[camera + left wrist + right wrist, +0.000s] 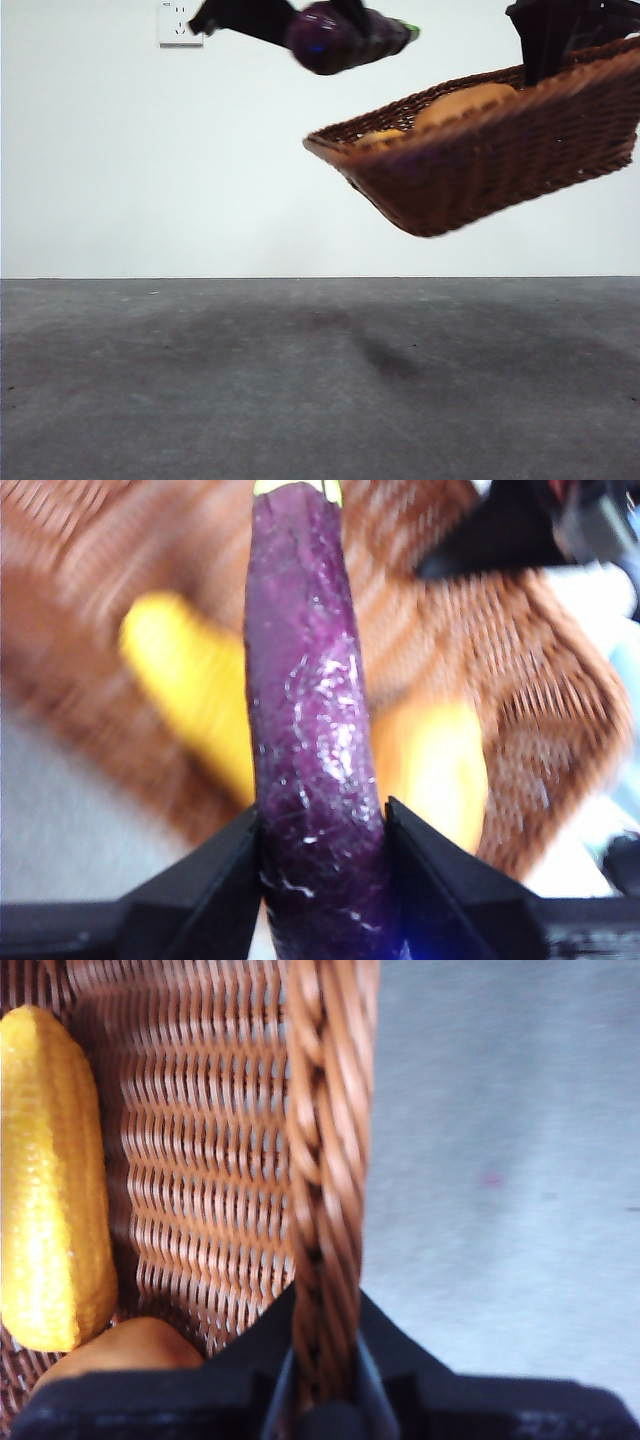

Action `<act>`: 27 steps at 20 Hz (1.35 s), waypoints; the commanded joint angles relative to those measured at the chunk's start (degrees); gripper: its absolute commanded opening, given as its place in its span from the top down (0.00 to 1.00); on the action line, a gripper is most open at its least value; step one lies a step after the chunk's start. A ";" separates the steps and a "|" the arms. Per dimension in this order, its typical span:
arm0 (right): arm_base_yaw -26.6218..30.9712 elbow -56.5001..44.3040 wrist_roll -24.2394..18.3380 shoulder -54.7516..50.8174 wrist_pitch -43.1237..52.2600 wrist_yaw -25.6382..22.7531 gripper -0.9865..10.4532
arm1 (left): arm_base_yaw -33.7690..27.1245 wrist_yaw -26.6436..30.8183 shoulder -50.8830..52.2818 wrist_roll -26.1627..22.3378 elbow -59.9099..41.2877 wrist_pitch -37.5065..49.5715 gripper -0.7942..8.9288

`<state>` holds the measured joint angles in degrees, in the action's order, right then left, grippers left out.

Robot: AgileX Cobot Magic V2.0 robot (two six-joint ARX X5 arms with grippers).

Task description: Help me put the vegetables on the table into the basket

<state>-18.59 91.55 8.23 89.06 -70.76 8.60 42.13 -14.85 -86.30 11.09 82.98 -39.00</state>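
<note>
High above the desk, a dark purple eggplant is clamped between the jaws of the left gripper. Further right, the tilted wicker basket is held aloft, its braided rim pinched by the right gripper; a potato and a yellow piece are carried inside.

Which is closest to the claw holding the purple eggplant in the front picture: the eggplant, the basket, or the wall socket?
From the left gripper, in the front view:
1. The eggplant, clamped in its jaws.
2. The basket, lifted off the table, below and to the picture's right.
3. The wall socket, far behind on the wall.
</note>
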 commanded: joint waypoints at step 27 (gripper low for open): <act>2.08 0.07 -3.52 5.05 2.03 5.97 0.92 | 1.53 1.55 6.49 4.96 0.09 3.50 0.92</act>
<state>-16.67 91.55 5.06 94.08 -69.19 14.11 43.62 -13.41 -79.57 19.40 83.00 -35.68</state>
